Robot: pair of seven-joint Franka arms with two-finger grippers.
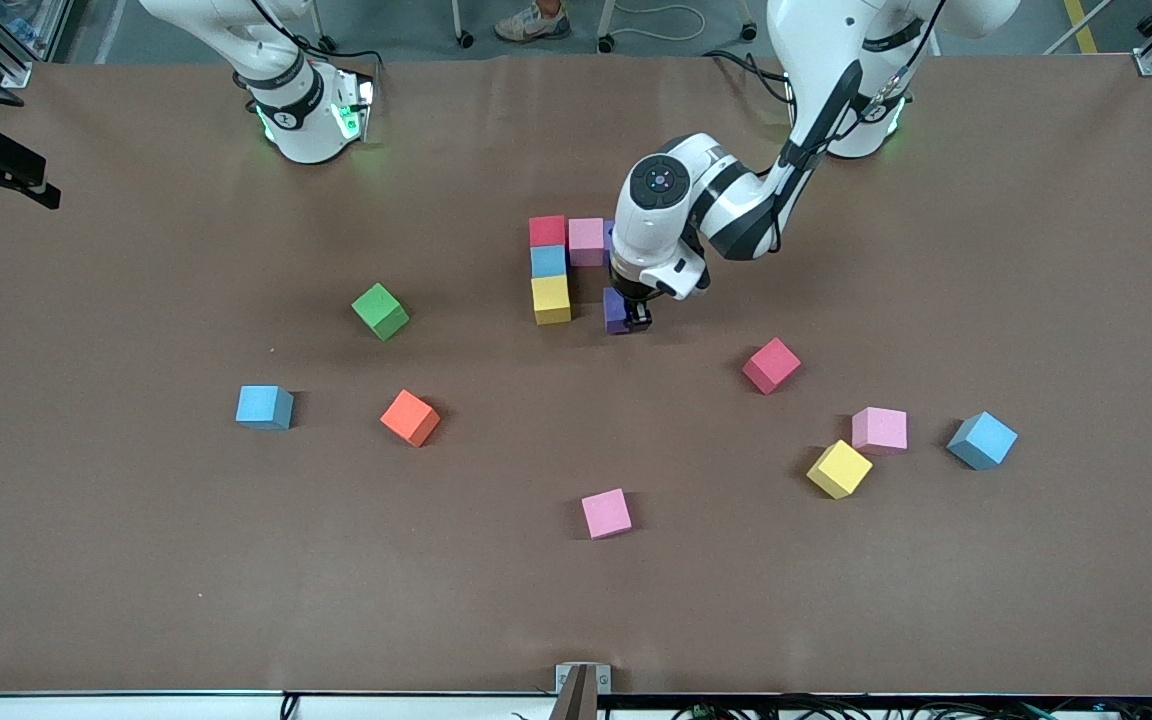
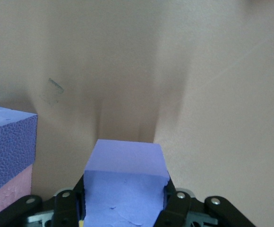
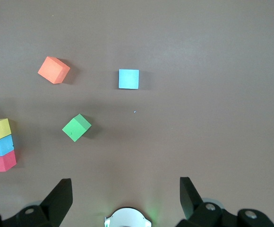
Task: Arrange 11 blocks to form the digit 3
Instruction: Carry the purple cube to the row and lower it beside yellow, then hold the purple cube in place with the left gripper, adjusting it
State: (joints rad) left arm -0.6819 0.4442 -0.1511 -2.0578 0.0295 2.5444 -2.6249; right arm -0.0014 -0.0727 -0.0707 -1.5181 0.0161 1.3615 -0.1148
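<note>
Partial digit 3 (image 1: pixel 563 262) mid-table: red, blue, yellow cubes in a touching column, pink cube beside the red, purple one partly hidden next to it. Another purple block (image 1: pixel 617 310) clamped in left gripper (image 1: pixel 628 312), near yellow. Eight loose blocks (image 1: pixel 605 513) scattered nearer cam.

fourteen blocks (image 1: pixel 605 513) — two arms (image 1: pixel 736 200)

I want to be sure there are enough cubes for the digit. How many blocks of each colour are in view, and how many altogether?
Red blocks: 2
Pink blocks: 3
Blue blocks: 3
Yellow blocks: 2
Purple blocks: 2, one in the left hand
Green block: 1
Orange block: 1
Total: 14
</note>
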